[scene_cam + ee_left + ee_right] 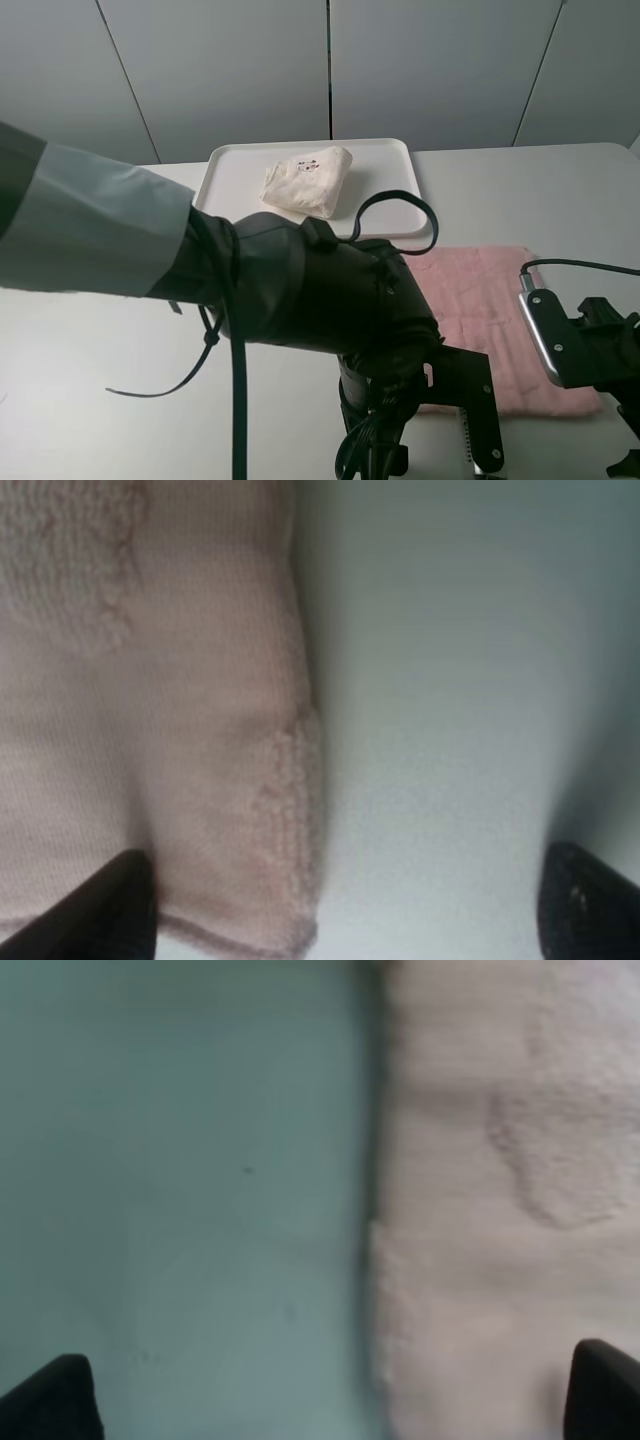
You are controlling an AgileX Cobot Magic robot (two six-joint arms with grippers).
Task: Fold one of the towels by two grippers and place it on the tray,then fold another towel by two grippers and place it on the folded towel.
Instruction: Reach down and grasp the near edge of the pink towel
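Here the folded cream towel sits on the tray, while the pink towel lies flat on the table close beside that tray. The left gripper and right gripper hang spread wide, each straddling a side edge of the pink towel, grasping nothing.

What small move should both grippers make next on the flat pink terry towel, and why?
Probably lower both and close on the edges. The pink terry towel lies flat, the open left gripper and right gripper each straddle one edge, and the cream folded towel is on the white rectangular tray.
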